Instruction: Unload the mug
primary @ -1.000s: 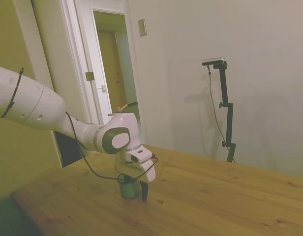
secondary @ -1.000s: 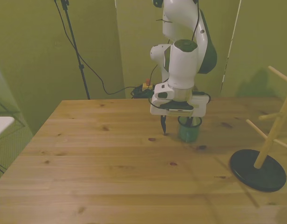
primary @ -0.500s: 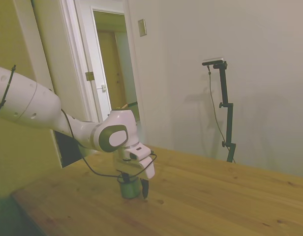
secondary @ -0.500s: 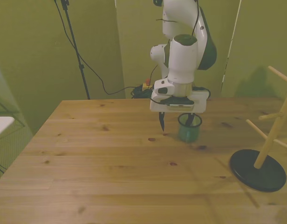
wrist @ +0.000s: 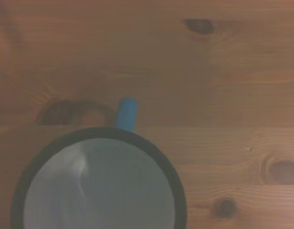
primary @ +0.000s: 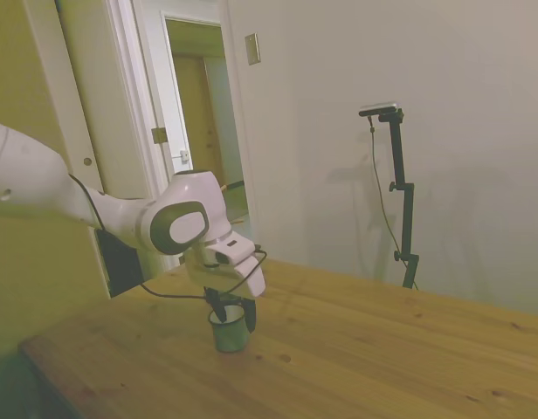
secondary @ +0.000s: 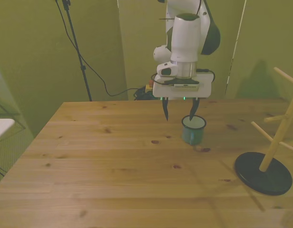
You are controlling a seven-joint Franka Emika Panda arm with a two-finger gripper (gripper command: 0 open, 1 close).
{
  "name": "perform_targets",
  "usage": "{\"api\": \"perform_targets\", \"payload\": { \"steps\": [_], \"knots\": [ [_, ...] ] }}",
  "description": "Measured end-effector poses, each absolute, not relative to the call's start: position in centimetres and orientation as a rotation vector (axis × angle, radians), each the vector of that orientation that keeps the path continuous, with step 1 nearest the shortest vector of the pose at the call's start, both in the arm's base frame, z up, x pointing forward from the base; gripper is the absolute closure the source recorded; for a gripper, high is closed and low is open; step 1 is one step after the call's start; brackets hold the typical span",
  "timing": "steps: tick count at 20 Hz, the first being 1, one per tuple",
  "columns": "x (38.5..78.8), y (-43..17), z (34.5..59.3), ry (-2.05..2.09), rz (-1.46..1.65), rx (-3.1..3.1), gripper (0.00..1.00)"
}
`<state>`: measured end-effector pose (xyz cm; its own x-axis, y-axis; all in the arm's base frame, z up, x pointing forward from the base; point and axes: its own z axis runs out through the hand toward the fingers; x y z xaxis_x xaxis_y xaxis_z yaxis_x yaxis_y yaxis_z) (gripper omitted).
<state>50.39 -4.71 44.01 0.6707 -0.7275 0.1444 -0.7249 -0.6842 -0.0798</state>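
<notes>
The teal-green mug (secondary: 193,131) stands upright on the wooden table (secondary: 113,171), right of the middle in the front view. In the side view the mug (primary: 228,332) sits just under the wrist. My gripper (secondary: 180,113) hangs open just above the mug's rim, shifted toward the front view's left, and holds nothing. One fingertip is over the mug's rim, the other over bare table beside it. The side view shows the gripper (primary: 235,316) low over the mug. From the wrist view I look down into the mug (wrist: 99,186), its pale inside, dark rim and small handle (wrist: 127,113).
A wooden peg stand (secondary: 275,142) on a black round base (secondary: 263,173) stands at the front view's right edge. Behind the table, an open doorway (primary: 199,131) shows in the side view.
The gripper has risen from beside the mug to just above its rim, with its fingers still apart. The mug stays standing on the table in the same spot.
</notes>
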Motion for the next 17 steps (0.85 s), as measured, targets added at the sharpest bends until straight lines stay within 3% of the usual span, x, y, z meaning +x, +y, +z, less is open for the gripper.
{"api": "perform_targets", "payload": {
  "steps": [4,7,17],
  "knots": [
    [48.8,-4.0,46.9,1.199,-0.322,-2.845,0.00],
    [46.5,-3.5,47.6,1.149,-0.342,-2.851,0.00],
    [38.6,-4.3,43.0,1.075,-0.083,-2.945,0.00]
  ]
}}
